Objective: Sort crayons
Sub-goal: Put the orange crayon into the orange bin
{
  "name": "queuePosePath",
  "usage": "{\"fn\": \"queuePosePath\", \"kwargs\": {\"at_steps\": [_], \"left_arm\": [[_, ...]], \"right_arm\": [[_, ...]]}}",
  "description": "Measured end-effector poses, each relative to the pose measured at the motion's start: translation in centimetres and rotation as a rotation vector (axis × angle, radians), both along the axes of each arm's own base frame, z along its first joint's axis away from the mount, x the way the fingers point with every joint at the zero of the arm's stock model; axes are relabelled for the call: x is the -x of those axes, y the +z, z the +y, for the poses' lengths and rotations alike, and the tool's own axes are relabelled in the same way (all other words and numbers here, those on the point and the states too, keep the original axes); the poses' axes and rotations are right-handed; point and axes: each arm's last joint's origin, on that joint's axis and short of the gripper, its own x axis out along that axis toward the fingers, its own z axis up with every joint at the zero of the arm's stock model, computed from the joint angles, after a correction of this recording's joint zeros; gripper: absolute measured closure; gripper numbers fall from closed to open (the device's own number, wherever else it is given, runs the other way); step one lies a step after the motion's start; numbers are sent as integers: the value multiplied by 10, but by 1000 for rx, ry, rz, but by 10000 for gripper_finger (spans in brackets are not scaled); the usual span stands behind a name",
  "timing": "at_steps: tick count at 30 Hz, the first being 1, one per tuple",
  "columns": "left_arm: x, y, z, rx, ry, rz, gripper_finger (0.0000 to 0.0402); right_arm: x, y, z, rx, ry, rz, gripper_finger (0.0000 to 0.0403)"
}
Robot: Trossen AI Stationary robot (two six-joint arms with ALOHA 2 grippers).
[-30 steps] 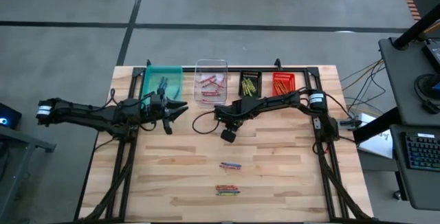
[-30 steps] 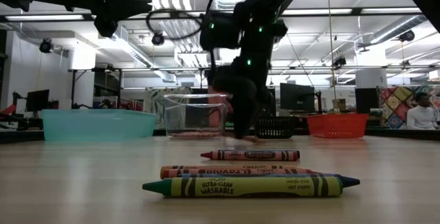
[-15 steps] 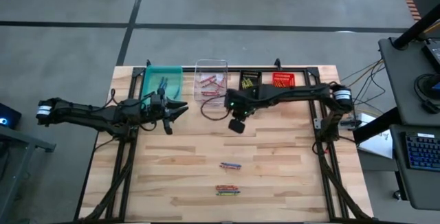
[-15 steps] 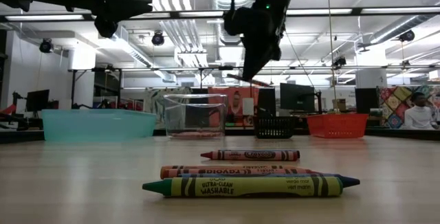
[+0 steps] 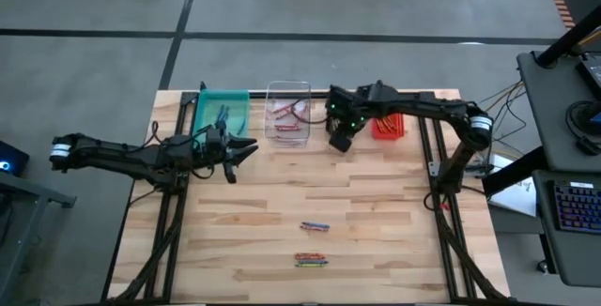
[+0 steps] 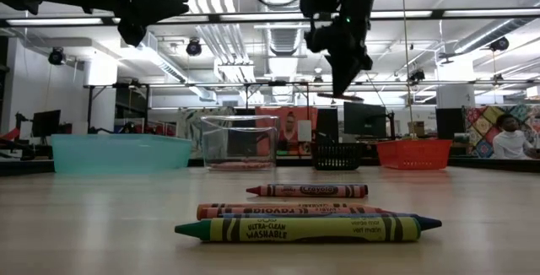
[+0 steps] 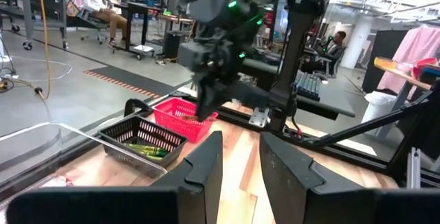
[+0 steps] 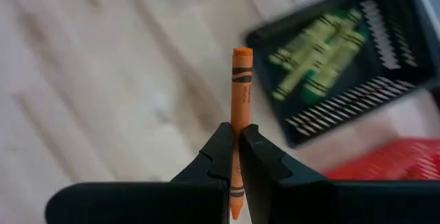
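Right gripper (image 8: 234,157) is pinched on an orange crayon (image 8: 240,86) up over the black bin (image 5: 340,115), left gripper (image 5: 246,148) idle with fingers slightly apart, and I'd guess that light, waxy, snappable stick wants a gentle mid-shaft hold.

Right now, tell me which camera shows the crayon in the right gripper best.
The right wrist view: the orange crayon is in the centre of the frame, pinched in the right gripper. The low view shows a thin sliver; the high view hides it.

Orange crayon (image 8: 241,86) with black bands; black bin (image 8: 342,73) holding yellow-green crayons (image 8: 323,53); red bin (image 8: 385,165).
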Motion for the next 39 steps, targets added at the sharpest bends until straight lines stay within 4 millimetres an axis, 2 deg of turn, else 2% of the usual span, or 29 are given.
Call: {"fn": "queuePosePath", "kwargs": {"at_steps": [5, 15, 23, 29, 39], "left_arm": [[0, 0, 0, 0, 0, -4, 322], [0, 0, 0, 0, -1, -3, 322], [0, 0, 0, 0, 0, -2, 322], [0, 0, 0, 1, -1, 0, 322], [0, 0, 0, -1, -1, 1, 322]], "right_arm": [[18, -7, -27, 37, -79, 91, 391], [67, -32, -82, -10, -237, 207, 391], [111, -57, -115, -53, -510, 249, 391], [130, -72, -126, -63, -605, 243, 390], [133, -86, -125, -61, -629, 232, 390]]}}
